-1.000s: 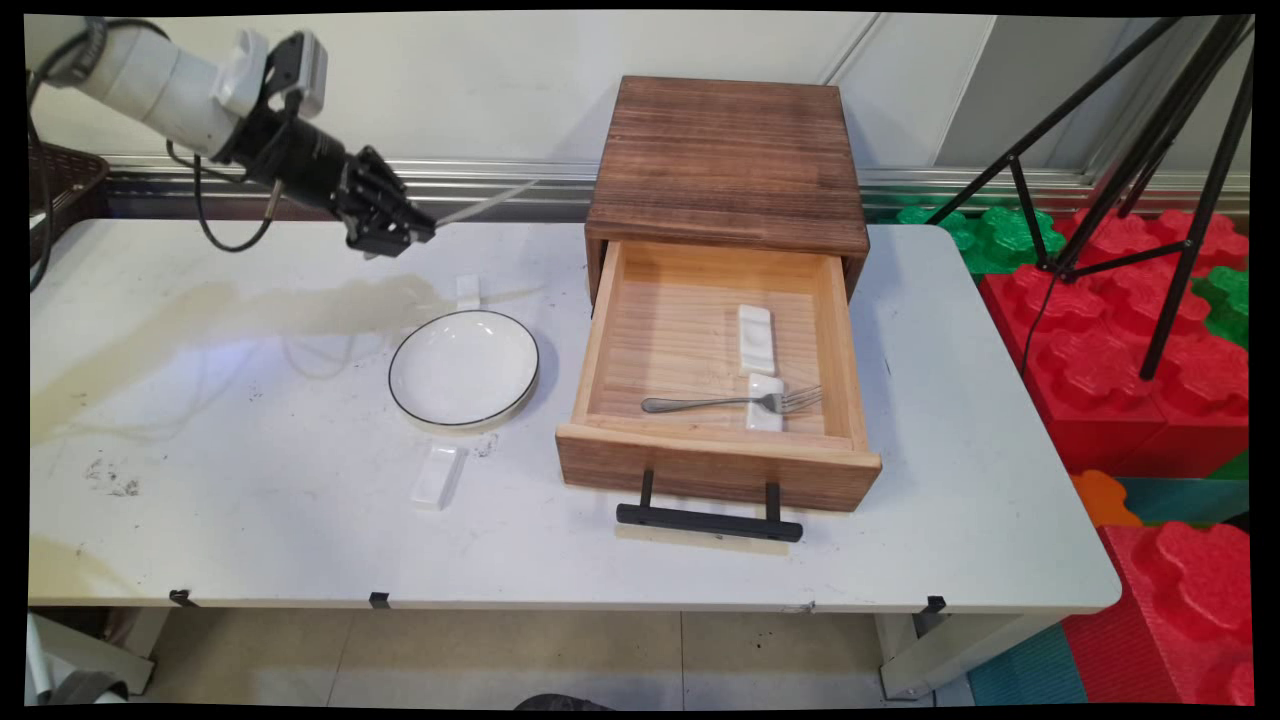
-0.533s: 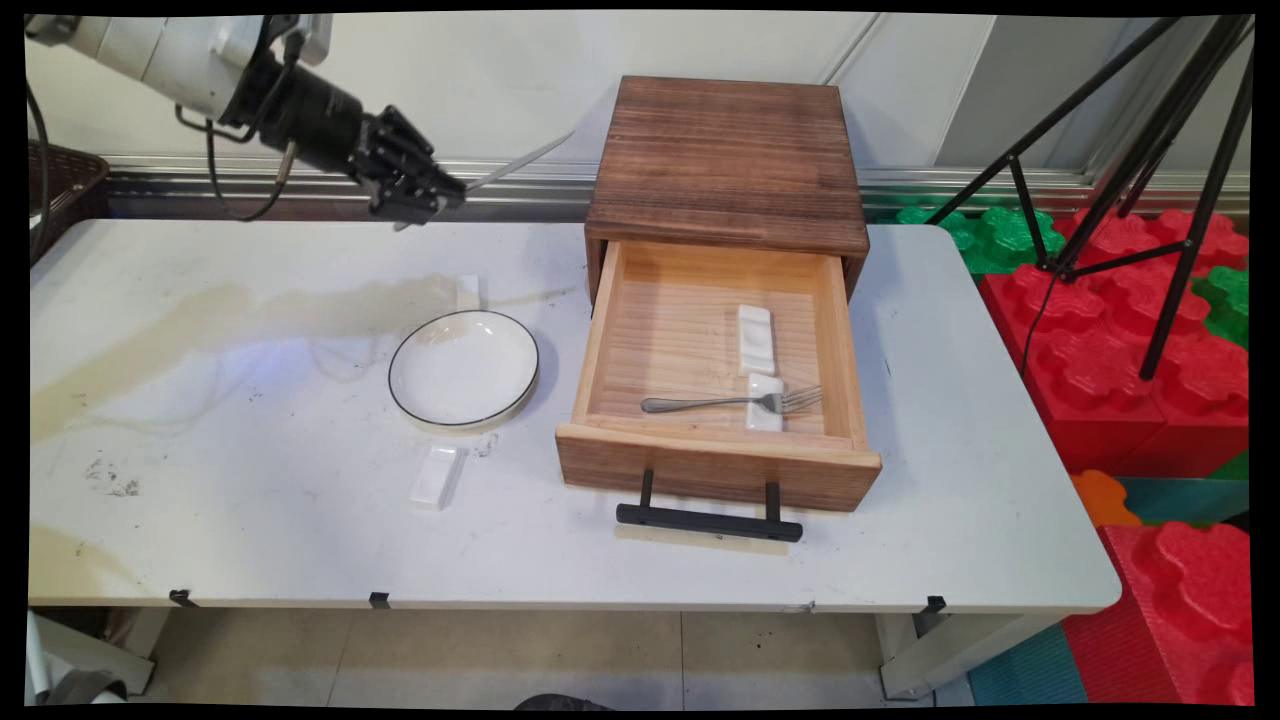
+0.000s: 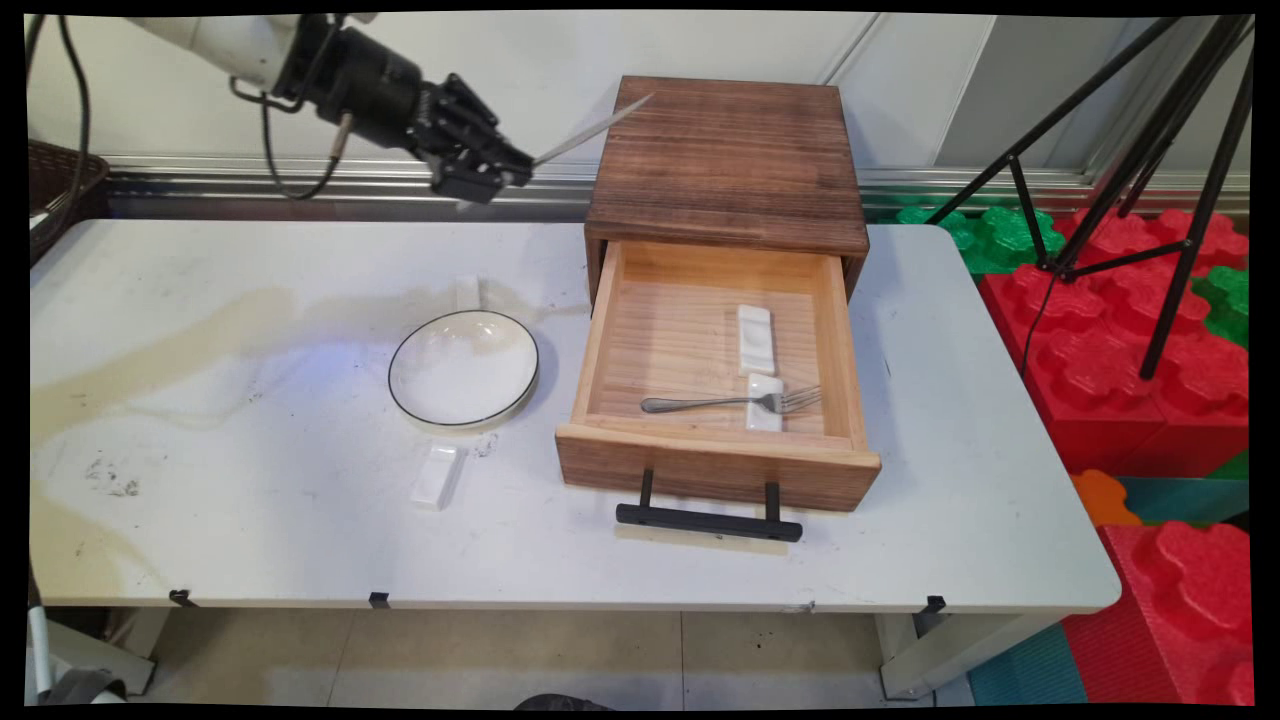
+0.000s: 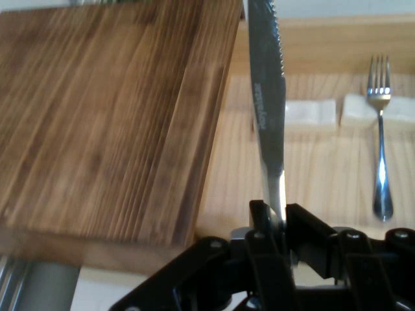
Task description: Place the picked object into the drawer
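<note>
- The white table (image 3: 250,540) fills most of the main view; the arm's yellowish shadow runs across its 9 to 10 o'clock part.
- The wooden cabinet (image 3: 728,160) stands on the table's far side at about 1 o'clock. Its dark top also takes up the left half of the hand view (image 4: 110,116).
- The cabinet's drawer (image 3: 716,468) is pulled out toward the near side, with a black handle (image 3: 708,521) on its front.
- The arm reaches in from 10 o'clock, raised above the table's far edge, black cables hanging from it.
- The white plate (image 3: 463,368) with a dark rim lies on the table at 9 o'clock from the drawer, just beside it.
- The gripper (image 3: 508,176) hangs in the air at 10 o'clock from the cabinet, its fingers (image 4: 305,236) clamped tight on the handle of a knife (image 3: 592,128).
- The knife's blade points toward 2 o'clock in the main view, its tip over the cabinet top's far left corner. In the hand view the serrated blade (image 4: 267,110) runs straight up, above the seam between cabinet top and open drawer.
- A fork (image 3: 733,402) lies across the drawer floor, tines toward 3 o'clock, its neck resting on a small white rest (image 3: 765,400).
- A second white rest (image 3: 756,338) lies in the drawer at 12 o'clock from the first, close to it.
- Another white rest (image 3: 438,475) lies on the table at 6 o'clock from the plate.
- A small white piece (image 3: 467,291) sits at 12 o'clock from the plate, just beyond its rim.
</note>
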`<state>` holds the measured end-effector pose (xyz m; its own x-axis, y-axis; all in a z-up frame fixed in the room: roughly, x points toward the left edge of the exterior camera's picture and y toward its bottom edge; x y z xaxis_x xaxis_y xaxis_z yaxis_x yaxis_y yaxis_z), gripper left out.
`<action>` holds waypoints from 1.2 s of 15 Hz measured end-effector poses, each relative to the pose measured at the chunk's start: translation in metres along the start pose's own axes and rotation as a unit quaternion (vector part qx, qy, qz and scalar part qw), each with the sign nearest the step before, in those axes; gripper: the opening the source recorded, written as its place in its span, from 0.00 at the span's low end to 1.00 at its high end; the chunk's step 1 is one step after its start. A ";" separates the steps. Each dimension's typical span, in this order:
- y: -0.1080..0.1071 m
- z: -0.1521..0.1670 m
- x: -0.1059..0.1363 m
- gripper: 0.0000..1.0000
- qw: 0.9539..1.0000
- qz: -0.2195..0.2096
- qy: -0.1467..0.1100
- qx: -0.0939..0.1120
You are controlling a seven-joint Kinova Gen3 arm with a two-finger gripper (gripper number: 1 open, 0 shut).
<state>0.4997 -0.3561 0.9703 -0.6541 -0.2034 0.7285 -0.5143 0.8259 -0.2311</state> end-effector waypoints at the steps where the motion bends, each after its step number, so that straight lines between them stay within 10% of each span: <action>1: 0.001 0.005 0.007 0.00 1.000 0.002 0.004 -0.002; 18: 0.030 0.150 0.074 0.00 0.999 0.016 -0.002 -0.048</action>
<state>0.3527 -0.4253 0.9199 -0.6718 -0.1789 0.7187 -0.4386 0.8781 -0.1914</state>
